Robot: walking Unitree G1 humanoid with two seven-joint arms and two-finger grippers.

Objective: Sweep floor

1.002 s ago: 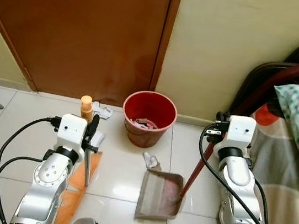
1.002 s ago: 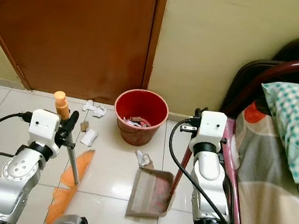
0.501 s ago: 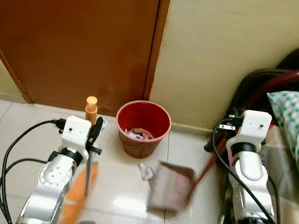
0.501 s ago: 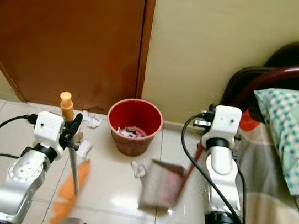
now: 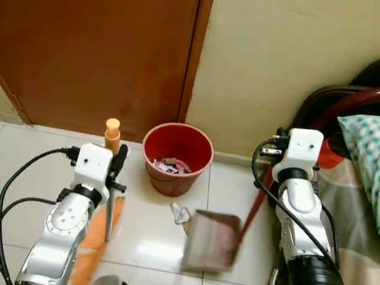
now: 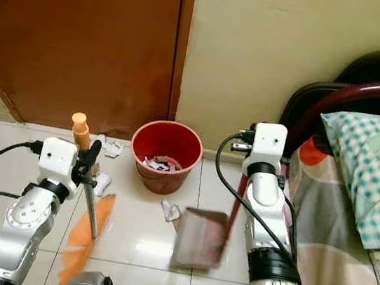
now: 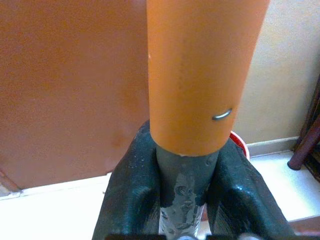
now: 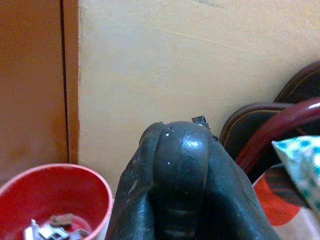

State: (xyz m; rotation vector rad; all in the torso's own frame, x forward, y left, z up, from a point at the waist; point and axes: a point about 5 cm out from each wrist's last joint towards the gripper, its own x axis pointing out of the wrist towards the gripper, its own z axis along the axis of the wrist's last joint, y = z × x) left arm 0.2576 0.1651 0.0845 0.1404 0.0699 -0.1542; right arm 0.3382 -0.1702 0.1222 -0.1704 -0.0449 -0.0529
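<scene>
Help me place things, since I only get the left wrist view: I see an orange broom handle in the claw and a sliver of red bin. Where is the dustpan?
Observer: The dustpan sits in front of the bin, its red handle running up to the right claw.
Operator: Any litter outside the bin?
Observer: Yes, a crumpled paper scrap lies on the floor beside the dustpan, on its left.
Operator: Anything else?
Observer: More white scraps lie by the door, beyond the left claw.
</scene>
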